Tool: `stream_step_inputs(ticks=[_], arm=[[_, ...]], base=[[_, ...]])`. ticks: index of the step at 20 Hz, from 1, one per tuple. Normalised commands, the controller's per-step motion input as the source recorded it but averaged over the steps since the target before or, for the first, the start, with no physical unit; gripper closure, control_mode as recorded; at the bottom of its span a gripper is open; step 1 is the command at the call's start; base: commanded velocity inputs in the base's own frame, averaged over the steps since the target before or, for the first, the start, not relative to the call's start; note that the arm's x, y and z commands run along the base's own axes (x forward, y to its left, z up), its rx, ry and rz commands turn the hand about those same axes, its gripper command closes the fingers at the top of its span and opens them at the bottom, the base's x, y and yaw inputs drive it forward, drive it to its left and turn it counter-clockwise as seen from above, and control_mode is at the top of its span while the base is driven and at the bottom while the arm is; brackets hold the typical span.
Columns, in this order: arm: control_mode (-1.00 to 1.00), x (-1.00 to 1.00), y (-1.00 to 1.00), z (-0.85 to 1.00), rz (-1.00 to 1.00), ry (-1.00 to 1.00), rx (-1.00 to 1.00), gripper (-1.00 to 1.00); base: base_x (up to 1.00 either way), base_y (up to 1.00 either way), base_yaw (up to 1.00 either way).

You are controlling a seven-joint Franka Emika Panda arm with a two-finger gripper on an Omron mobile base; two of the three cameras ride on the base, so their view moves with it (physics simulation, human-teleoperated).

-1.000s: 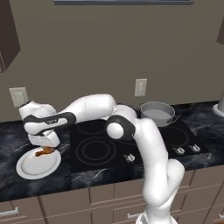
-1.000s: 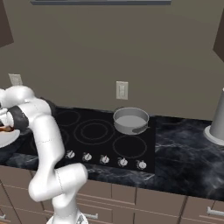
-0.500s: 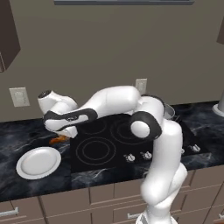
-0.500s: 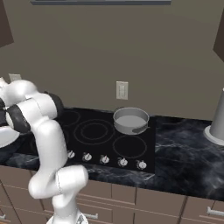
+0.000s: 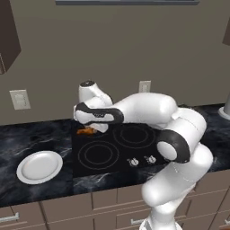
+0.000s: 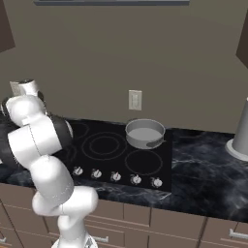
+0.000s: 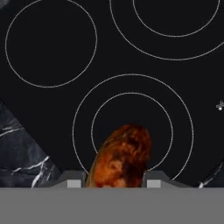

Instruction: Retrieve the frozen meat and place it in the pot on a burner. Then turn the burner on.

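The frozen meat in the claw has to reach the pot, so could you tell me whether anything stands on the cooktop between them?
Nothing visible does. The frozen meat hangs in the claw over the cooktop's left side; the pot sits on the far right burner, with bare glass between.

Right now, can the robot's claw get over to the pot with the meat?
Probably yes. The claw holds the frozen meat above the stove's left side, and the pot sits open on a back burner. Only flat burner rings lie between them, so nothing seems to block the way.
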Motion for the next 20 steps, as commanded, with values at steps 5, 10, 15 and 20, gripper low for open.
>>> stream_step_inputs(ticks=[5,10,15,20], arm=[[-1.00,0.38,-1.00,0.44,0.08,-0.06,-0.03,1.00],[-1.00,0.45,-1.00,0.44,0.11,-0.03,-0.10,1.00],[-1.00,0.50,-1.00,0.39,0.02,0.02,-0.10,1.00],[-1.00,0.54,-1.00,0.20,0.00,0.07,-0.11,1.00]], base=[[0.00,0.00,0.00],[0.00,0.00,0.00],[0.00,0.00,0.00],[0.00,0.00,0.00]])
